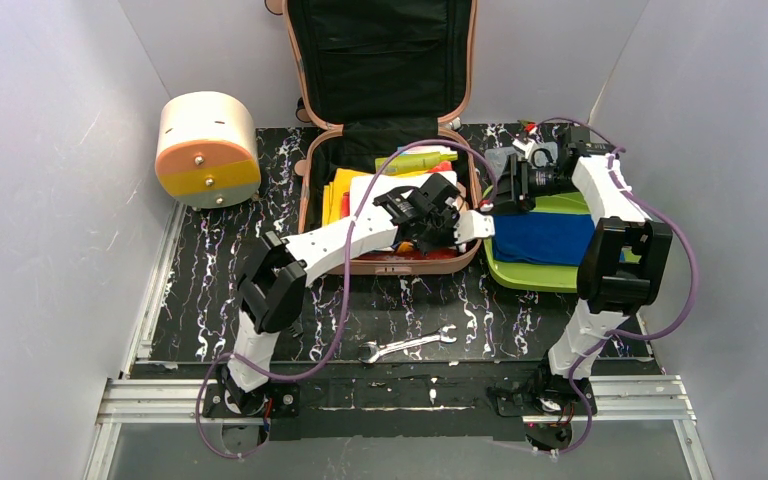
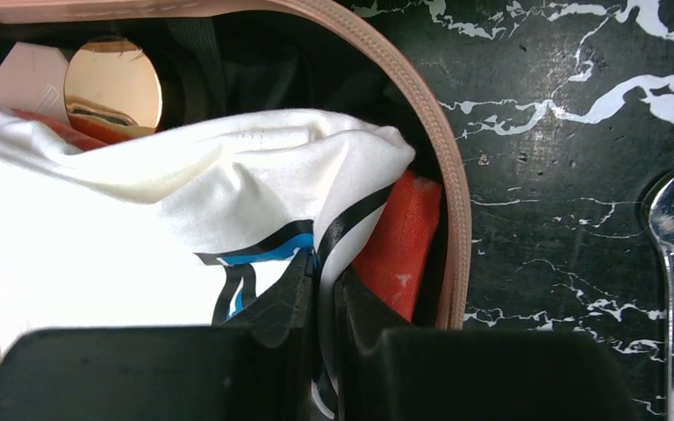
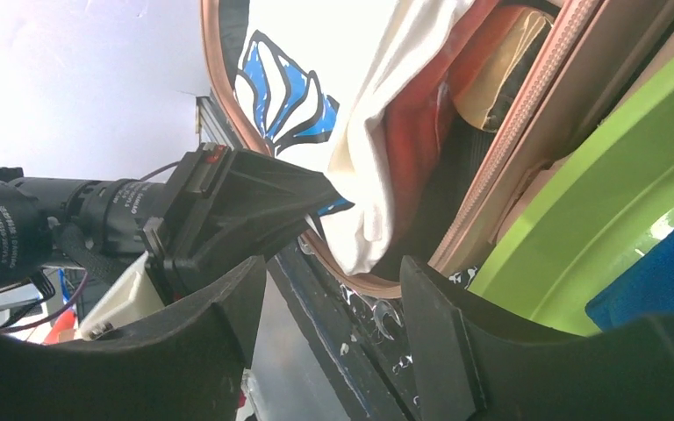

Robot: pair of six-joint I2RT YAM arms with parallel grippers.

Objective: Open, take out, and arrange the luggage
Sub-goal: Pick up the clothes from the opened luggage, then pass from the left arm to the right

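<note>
Zero give in the luggage (image 1: 380,60) shell, so the left end effector (image 2: 320,281) clamps the floppy shirt (image 2: 140,202) by its fold (right end effector (image 3: 332,281) sits open).

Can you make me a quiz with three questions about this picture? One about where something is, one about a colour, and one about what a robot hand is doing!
1. What colour is the cloth lying on the lime-green tray?
A) red
B) blue
C) yellow

2. Where is the wrench?
A) on the table in front of the luggage
B) inside the luggage
C) on the tray

3. What is the left gripper doing?
A) standing wide open
B) shut on the wrench
C) shut on the white shirt

Answers:
1 B, the top view shows a blue fold lying on the tray.
2 A, it lies on the marbled tabletop, nearer the arms than the luggage.
3 C, the left wrist view shows its jaws pinched together on the shirt's edge.
</note>
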